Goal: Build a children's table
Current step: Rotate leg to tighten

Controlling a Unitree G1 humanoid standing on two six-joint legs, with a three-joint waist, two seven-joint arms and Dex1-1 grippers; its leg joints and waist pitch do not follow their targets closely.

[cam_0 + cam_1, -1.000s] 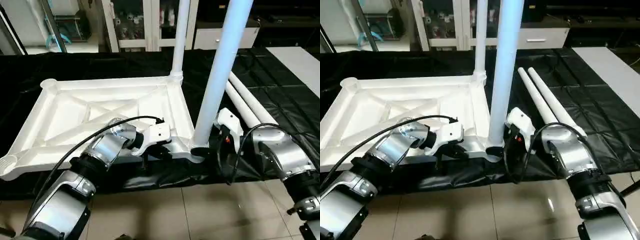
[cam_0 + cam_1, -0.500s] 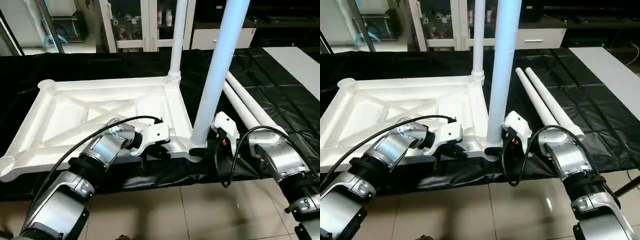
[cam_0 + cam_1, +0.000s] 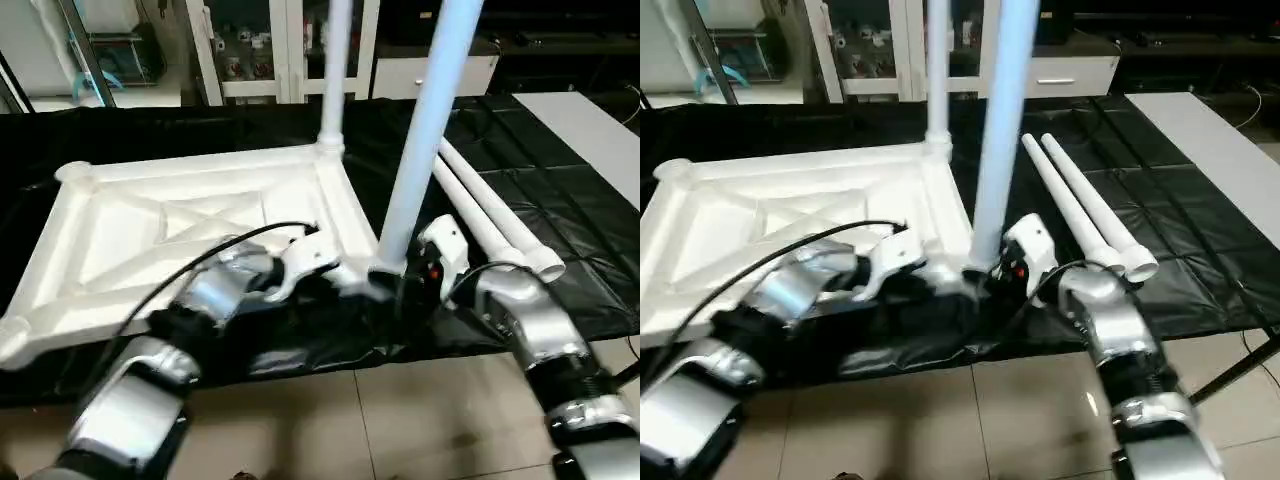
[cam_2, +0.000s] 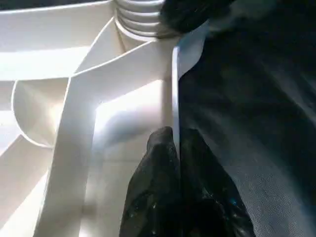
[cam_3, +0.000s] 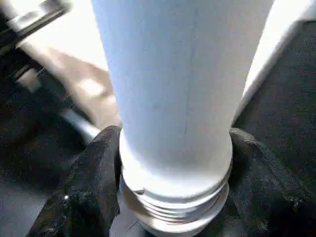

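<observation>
The table top (image 3: 190, 235) lies upside down on the black cloth (image 3: 560, 190), its ribbed underside facing up. One leg (image 3: 335, 70) already stands in the far right corner socket, and a second leg (image 3: 425, 130) stands upright in the near right corner socket. Two more legs (image 3: 490, 215) lie flat on the cloth to the right of the top, side by side.

The step in hand seems to be seating the near right leg in its socket. The right gripper (image 5: 173, 197) grasps this leg low down, one black finger (image 5: 94, 182) on each side of the tube, just above the threaded end, which is not yet fully inside. The left gripper (image 4: 175, 148) is clenched on the thin near edge of the table top, near the same corner; the rim stands between its two fingers (image 4: 158, 163), so it holds the top steady.

To do this step well, I think the leg should be kept straight up while it is turned or pushed, so the thread does not go in crooked. The left grip should hold firmly, because the light plastic top could turn together with the leg or slide toward the near edge of the cloth. A grip so low on a long tube gives little control of the upper end, so slow movement is safer.
</observation>
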